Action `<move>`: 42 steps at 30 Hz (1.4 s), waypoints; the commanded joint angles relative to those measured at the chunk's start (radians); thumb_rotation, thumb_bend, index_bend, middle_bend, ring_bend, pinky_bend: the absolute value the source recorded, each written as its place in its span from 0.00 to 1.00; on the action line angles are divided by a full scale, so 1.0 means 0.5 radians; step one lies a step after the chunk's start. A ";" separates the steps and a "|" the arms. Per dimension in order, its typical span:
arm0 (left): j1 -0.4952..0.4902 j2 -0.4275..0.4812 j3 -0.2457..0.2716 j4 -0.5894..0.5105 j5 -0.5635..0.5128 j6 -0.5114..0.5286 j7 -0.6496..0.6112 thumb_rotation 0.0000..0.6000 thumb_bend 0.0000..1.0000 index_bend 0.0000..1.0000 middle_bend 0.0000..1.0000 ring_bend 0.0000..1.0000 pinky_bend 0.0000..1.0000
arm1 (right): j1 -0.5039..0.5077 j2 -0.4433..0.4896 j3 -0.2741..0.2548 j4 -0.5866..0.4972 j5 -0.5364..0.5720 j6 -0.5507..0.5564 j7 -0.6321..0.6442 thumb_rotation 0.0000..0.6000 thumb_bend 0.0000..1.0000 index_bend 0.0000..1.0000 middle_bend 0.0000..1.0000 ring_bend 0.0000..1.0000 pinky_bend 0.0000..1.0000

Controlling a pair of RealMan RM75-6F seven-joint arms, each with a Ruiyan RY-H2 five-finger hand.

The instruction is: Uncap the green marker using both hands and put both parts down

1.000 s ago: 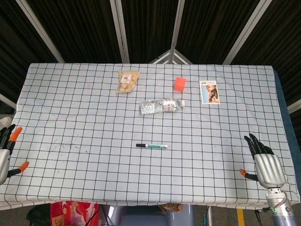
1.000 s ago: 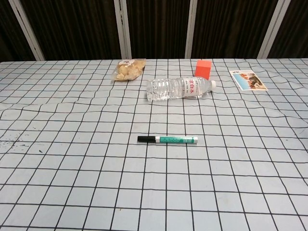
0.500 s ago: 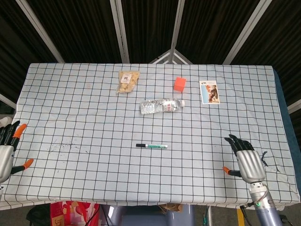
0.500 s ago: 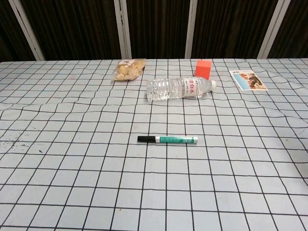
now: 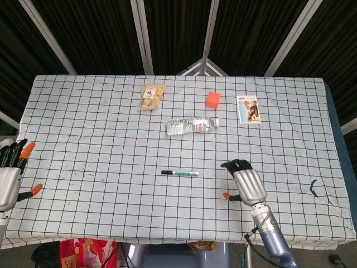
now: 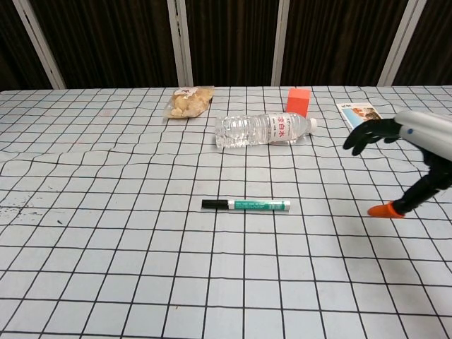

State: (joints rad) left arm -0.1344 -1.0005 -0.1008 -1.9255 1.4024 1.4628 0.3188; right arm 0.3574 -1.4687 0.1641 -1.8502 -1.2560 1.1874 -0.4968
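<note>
Since the earlier frames the right hand point(image 5: 246, 183) has swept in from the table's right edge toward the centre and now shows in the chest view too, while the left hand point(image 5: 11, 176) has barely shifted at the left edge. The green marker point(image 5: 180, 173) has not moved: it lies flat near the middle of the checked table point(image 5: 83, 128), black cap pointing to 9 o'clock, with the right hand at its 3 o'clock, near but apart.

The likely trouble is the thin, round marker rolling or skidding on the cloth if fingertips land off-centre, or one hand pinching it across the cap seam so the other cannot pull the cap free.

Both hands are empty, fingers spread, touching nothing. The water bottle point(image 5: 191, 125) lies at the marker's 12 o'clock, well apart.
</note>
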 commanded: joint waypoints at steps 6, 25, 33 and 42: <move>-0.028 -0.001 -0.016 -0.030 -0.032 -0.017 0.057 1.00 0.19 0.03 0.00 0.00 0.03 | 0.203 -0.279 0.084 0.004 0.254 -0.068 -0.336 1.00 0.13 0.31 0.32 0.18 0.16; -0.080 0.014 -0.053 -0.046 -0.136 -0.049 0.123 1.00 0.19 0.03 0.00 0.00 0.03 | 0.555 -0.680 0.239 0.411 0.611 -0.129 -0.526 1.00 0.24 0.38 0.38 0.18 0.15; -0.093 0.008 -0.059 -0.011 -0.178 -0.061 0.113 1.00 0.19 0.04 0.00 0.00 0.03 | 0.657 -0.774 0.249 0.545 0.684 -0.156 -0.542 1.00 0.27 0.41 0.41 0.18 0.15; -0.116 0.000 -0.067 -0.004 -0.202 -0.072 0.147 1.00 0.19 0.04 0.00 0.00 0.03 | 0.720 -0.852 0.239 0.700 0.729 -0.180 -0.505 1.00 0.27 0.42 0.41 0.18 0.15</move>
State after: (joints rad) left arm -0.1919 -1.0001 -0.1341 -1.9267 1.3018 1.4274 0.3915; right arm 0.7108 -1.8879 0.2838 -1.5110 -0.8965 1.1006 -0.7520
